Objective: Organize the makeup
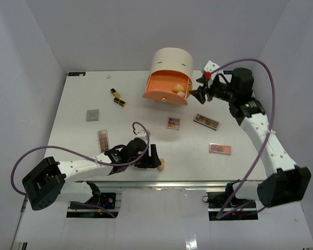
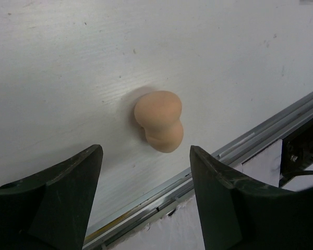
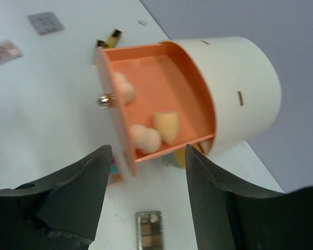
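White table, grey walls on three sides. A cream cylindrical drawer unit stands at the far edge with its orange drawer pulled out; three tan sponges lie inside. The right gripper hangs just beside the drawer's right end, fingers apart, holding nothing. The left gripper sits low at the near edge, jaws spread and empty; a fourth sponge lies on the table just beyond its fingertips, apart from both. Five eyeshadow palettes lie scattered flat across the middle. Two lipstick tubes lie left of the drawer, apparently touching.
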`<state>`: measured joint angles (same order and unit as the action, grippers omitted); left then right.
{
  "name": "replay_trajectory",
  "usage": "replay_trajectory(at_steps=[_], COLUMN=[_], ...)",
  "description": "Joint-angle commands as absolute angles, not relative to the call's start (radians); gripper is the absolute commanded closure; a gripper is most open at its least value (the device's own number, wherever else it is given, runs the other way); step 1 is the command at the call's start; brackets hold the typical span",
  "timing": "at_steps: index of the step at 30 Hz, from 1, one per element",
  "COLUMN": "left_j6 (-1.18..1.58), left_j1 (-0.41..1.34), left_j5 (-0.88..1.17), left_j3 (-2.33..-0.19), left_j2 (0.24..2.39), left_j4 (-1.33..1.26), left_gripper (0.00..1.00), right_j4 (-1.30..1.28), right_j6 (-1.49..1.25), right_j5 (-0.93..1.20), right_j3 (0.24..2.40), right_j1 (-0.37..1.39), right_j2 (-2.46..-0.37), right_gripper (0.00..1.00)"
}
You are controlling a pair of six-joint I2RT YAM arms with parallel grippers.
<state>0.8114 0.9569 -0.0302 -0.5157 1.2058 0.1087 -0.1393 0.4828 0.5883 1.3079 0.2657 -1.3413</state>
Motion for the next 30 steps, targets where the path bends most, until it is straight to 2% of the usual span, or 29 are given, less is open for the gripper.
replay_trajectory(at_steps=[1,5,8,11,14,20,22,27,30], left_j6=[0.818,0.825,0.827,0.827,0.816,0.786,0.769,0.668,0.586], left_j1=[0.991,1.002,1.016,1.027,1.036,1.036,1.037,1.038,1.037], left_j5=[-0.117,-0.13,-0.138,-0.155,-0.16,-0.141,-0.146,-0.186,-0.237], left_j3=[-0.598,-0.652,-0.69,-0.712,-0.729,-0.778,-0.8,-0.866,-0.986], left_j2=[1.303,1.393,1.465,1.487,1.488,1.514,1.502,1.388,1.33], left_j4=[0.133,0.141,0.141,0.143,0.14,0.141,0.15,0.205,0.269], left_gripper=[0.25,0.3,0.39,0.56,0.67,0.97,1.0,1.0,1.0], right_j4=[-0.078,-0.032,0.049,0.122,0.125,0.124,0.123,0.124,0.124], right_j6=[0.409,0.391,0.339,0.279,0.264,0.257,0.256,0.244,0.244], right_j5=[0.806,0.844,0.893,0.969,1.006,1.038,1.041,1.042,1.042], right_j3=[1.05,0.918,0.803,0.737,0.715,0.698,0.695,0.692,0.69], right_j1=[0.249,0.224,0.15,0.082,0.024,0.004,-0.028,-0.054,-0.063], right_j2=[-1.135,-1.008,-0.959,-0.938,-0.917,-0.888,-0.884,-0.885,-0.89], right_gripper=[0.35,0.35,0.35,0.35,0.35,0.35,0.35,0.35,0.35])
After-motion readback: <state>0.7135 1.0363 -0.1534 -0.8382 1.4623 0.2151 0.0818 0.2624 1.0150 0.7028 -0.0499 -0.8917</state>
